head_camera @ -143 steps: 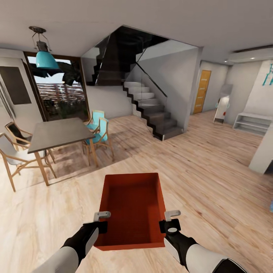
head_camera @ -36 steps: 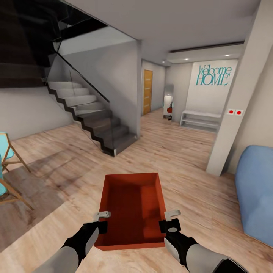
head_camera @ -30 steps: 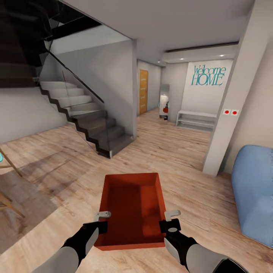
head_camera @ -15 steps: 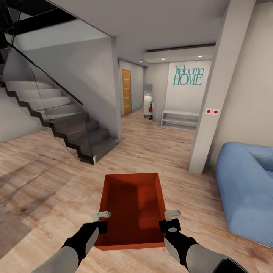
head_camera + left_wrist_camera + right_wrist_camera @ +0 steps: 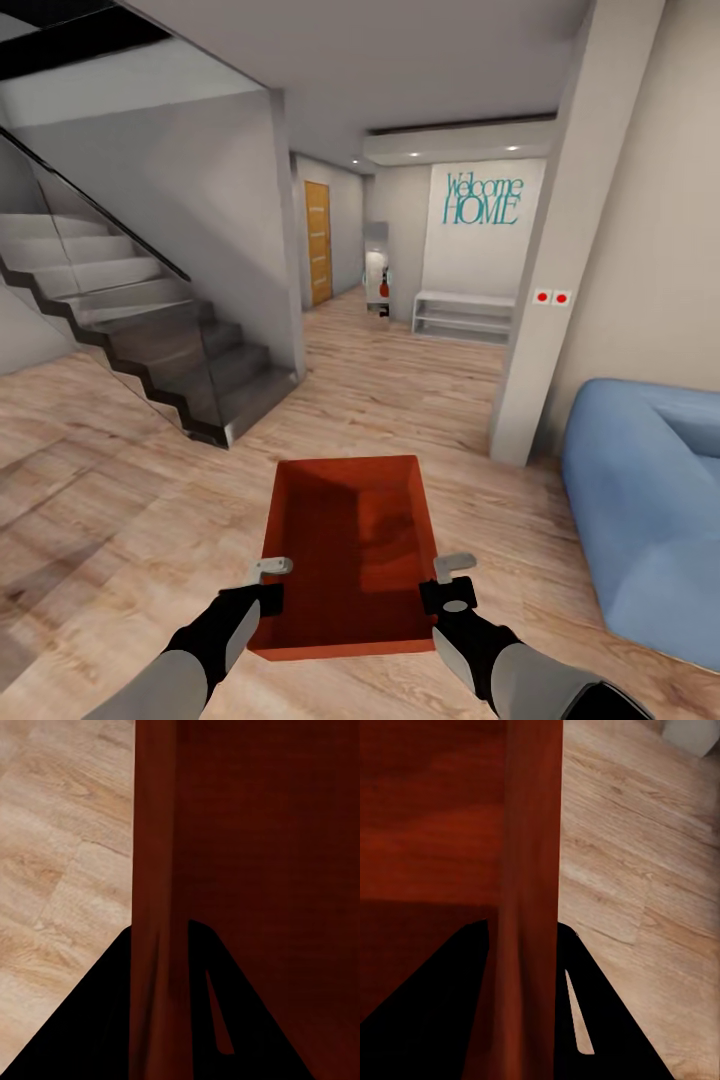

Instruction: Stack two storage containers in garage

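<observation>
I hold one orange-red storage container (image 5: 350,545) level in front of me, above the light wood-plank floor (image 5: 120,500). My left gripper (image 5: 268,585) is shut on its left wall (image 5: 154,892). On the opposite wall (image 5: 532,870) my right gripper (image 5: 445,585) is shut the same way. In both wrist views the dark fingers straddle the thin red wall. The bin is lidless and empty.
A dark staircase (image 5: 150,340) with a glass rail rises at the left. A pale pillar (image 5: 545,280) with two red buttons and a blue sofa (image 5: 650,500) stand at the right. Ahead, a hallway leads to a wooden door (image 5: 317,243), a white bench (image 5: 465,315) and a "Welcome HOME" wall sign (image 5: 483,198).
The whole view has swung right: the dining table and chairs left the picture, the stairs slid left, and the pillar and sofa came in. Both grippers keep their hold on the container.
</observation>
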{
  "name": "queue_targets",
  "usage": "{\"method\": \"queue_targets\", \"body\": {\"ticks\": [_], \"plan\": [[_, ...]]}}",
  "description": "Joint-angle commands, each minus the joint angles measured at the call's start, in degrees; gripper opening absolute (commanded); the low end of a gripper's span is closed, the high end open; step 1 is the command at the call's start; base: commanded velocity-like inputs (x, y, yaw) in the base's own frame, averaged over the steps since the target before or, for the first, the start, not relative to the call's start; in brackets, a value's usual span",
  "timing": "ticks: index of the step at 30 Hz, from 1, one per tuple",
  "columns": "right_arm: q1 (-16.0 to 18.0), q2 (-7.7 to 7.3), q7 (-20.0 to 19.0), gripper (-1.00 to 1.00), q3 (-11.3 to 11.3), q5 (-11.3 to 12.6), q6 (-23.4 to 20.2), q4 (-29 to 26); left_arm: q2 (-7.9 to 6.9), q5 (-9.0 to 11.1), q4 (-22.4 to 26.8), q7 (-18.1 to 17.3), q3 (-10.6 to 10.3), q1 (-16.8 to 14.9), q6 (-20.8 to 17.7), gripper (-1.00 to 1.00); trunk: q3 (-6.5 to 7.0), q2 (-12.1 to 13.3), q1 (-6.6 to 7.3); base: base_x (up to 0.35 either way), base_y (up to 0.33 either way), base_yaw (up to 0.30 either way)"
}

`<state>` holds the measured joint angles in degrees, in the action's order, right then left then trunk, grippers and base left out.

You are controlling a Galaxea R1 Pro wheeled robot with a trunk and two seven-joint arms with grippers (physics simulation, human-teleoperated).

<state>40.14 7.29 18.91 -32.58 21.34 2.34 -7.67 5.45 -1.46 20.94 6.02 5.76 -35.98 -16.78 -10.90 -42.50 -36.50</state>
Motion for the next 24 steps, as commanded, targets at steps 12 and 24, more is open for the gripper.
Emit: {"method": "queue_targets", "body": {"ticks": [12, 24], "plan": [[0.1, 0.00, 0.2, -1.00, 2.3, -0.7, 0.7, -0.2, 0.00, -1.2, 0.0, 0.4, 0.5, 0.0, -0.4, -1.00, -0.08, -0.1, -0.05, 0.322, 0.000, 0.000], [0.1, 0.00, 0.2, -1.00, 2.3, -0.7, 0.7, -0.2, 0.00, -1.2, 0.0, 0.4, 0.5, 0.0, -0.4, -1.00, -0.08, -0.1, -0.05, 0.322, 0.000, 0.000]]}}
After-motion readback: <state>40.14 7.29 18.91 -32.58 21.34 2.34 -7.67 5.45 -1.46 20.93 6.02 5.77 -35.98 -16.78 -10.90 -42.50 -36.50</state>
